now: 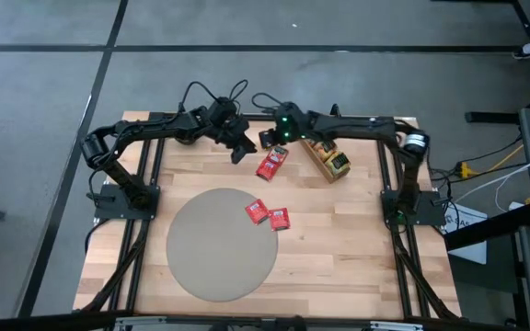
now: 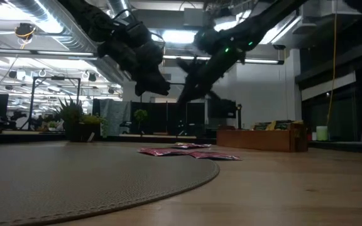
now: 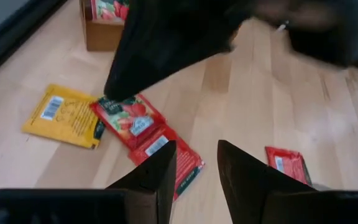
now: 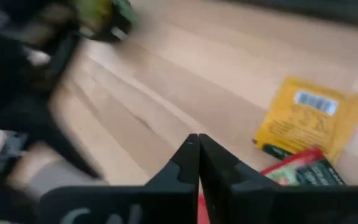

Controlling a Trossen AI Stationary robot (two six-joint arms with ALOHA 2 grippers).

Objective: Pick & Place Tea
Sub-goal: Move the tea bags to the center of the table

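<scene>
Right gripper (image 4: pixel 197 163) had its fingers pressed together, nothing between them, hovering over red tea sachets (image 1: pixel 271 164) at upper centre of the high view. Left gripper (image 3: pixel 196 168) sat partly apart, empty, above the same pile. Two more red sachets (image 1: pixel 267 215) lay on the round mat (image 1: pixel 212 267). Wooden tray (image 1: pixel 328 157) stood upper right on the table (image 1: pixel 357 230). The wrist views showed a yellow sachet (image 4: pixel 309 121); the low view showed a potted plant (image 2: pixel 74 119).
</scene>
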